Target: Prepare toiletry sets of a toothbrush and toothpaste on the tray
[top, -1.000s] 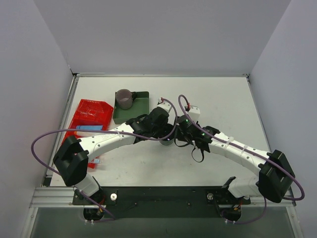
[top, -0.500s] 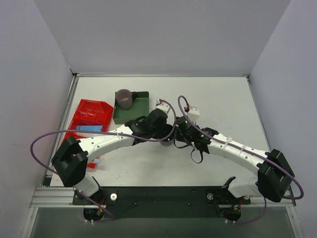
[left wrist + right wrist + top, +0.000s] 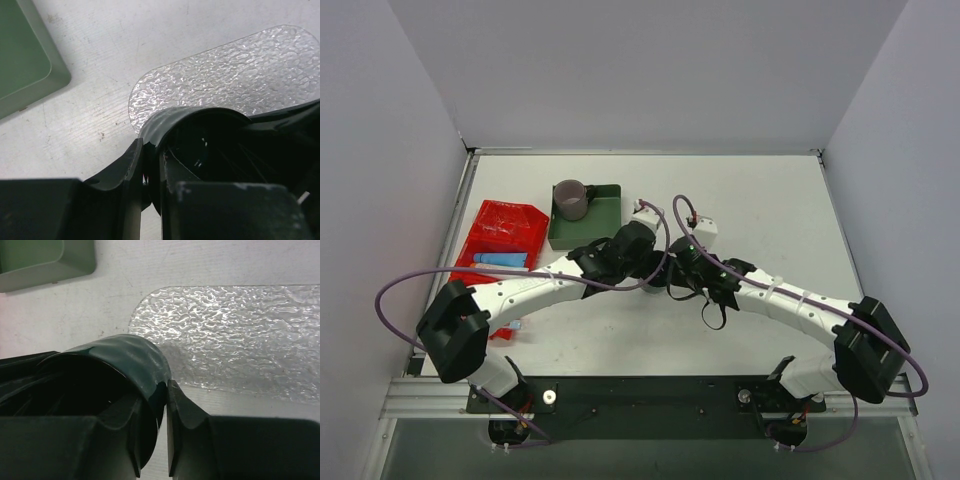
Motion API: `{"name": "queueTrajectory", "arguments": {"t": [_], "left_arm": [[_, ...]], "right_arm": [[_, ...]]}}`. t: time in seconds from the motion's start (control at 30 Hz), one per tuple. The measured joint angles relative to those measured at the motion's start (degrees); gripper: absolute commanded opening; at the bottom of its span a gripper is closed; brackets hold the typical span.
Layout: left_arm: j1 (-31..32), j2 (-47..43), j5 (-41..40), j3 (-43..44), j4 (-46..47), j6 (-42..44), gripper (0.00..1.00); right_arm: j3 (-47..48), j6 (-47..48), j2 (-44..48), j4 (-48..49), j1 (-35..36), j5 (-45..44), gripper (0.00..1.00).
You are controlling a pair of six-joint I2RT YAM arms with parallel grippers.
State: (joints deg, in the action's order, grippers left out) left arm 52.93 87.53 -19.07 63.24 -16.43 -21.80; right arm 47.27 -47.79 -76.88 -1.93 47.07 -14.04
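Red bin [image 3: 505, 225]: at the left edge of the surface [image 3: 770, 200], near the left arm's base.
Toothpaste [image 3: 502, 260]: a light-blue tube lying flat in the red bin, well apart from both claws.
Green box [image 3: 602, 215]: behind the left arm's wrist, with a grey mug [image 3: 570, 198] standing upright in its left corner.
Left arm [image 3: 535, 283]: reaches from its base at the near left diagonally to the middle of the surface, forearm low, wrist tipped down.
Left claw [image 3: 149, 161]: nearly pressed together, pinching the rim of a dark cup [image 3: 172, 117], one finger outside the wall and one inside.
Dark cup: upright at mid-surface between the two wrists, mostly hidden by them from above. Its inside is too dark to tell what it holds.
Tray [image 3: 225, 75]: lies flat on the surface just beyond the cup, its near rounded end next to the cup's rim. From above the arms cover it.
Right claw [image 3: 160, 407]: narrowed to a slit, gripping the cup's wall on the other side, one finger inside and one outside.
Right arm [image 3: 790, 300]: mirrors the left, stretching from the near right in to the middle, wrist angled down to meet the left wrist.
Toothbrush: cannot tell where one is in any view.
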Motion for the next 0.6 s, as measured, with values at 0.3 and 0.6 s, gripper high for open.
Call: {"name": "queueTrajectory", "arguments": {"t": [0.3,0.6], "left_arm": [[1.3,0.0,-0.3,0.0,1.2,1.7,0.02],[1.4,0.0,2.9,0.0,3.5,2.3,0.45]], "right_arm": [[-0.6,0.3,-0.8,-0.6,0.5,-1.5,0.0],[-3.1,1.4,3.2,-1.0,0.5,-3.6,0.0]]}}
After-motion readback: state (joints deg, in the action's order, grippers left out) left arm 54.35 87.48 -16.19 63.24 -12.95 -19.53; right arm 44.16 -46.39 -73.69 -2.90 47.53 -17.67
